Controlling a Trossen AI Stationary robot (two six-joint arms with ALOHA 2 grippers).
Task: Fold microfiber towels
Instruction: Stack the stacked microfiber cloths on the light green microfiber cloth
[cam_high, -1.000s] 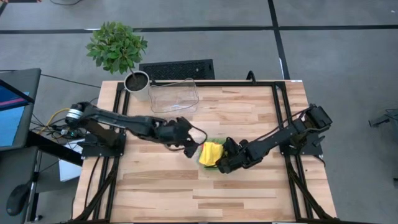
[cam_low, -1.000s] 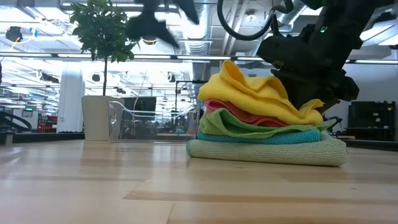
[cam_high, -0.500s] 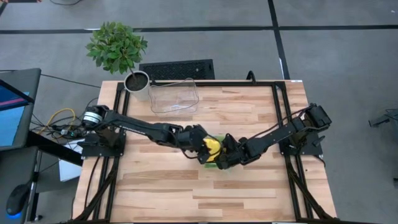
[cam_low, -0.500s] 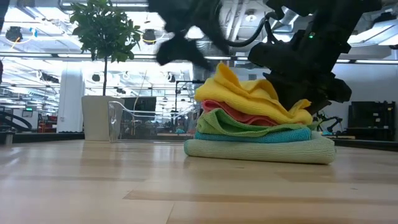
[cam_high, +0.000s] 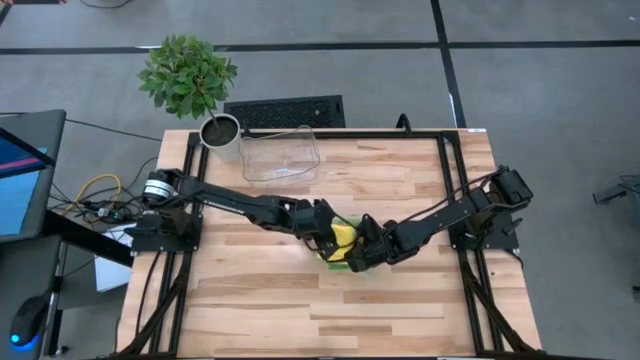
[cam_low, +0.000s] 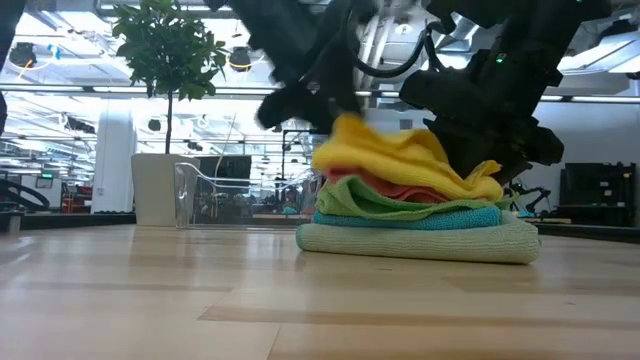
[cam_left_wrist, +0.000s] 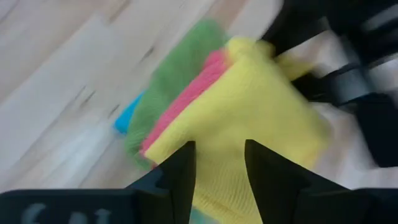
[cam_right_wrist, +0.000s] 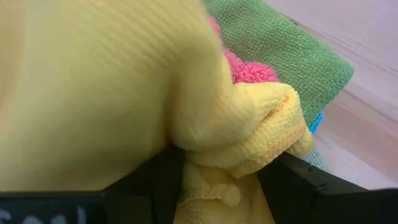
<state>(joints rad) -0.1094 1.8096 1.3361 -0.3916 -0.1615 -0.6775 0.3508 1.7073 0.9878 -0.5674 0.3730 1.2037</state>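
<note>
- The yellow towel (cam_low: 405, 158) lies rumpled on top of a stack of towels near the middle of the wooden table (cam_high: 400, 310), over a pink towel (cam_low: 395, 188), bright green towel (cam_low: 380, 203), blue towel (cam_low: 450, 221) and pale sage towel (cam_low: 415, 243).
- The left gripper (cam_left_wrist: 219, 163) has its fingers part-way apart astride the yellow cloth.
- The right gripper (cam_right_wrist: 221, 171) holds a bunched yellow fold between its fingers.
- A clear plastic bin (cam_high: 280, 156) and potted plant (cam_high: 190, 80) stand at the far edge.

A robotics lab in an open industrial hall: a wooden tabletop (cam_high: 400, 300) framed by black rails, grey taped floor (cam_high: 540, 90), exposed ceiling ducts (cam_low: 300, 70), a potted plant (cam_high: 188, 75), and a monitor (cam_high: 20, 170) beside trailing cables (cam_high: 95, 190).
</note>
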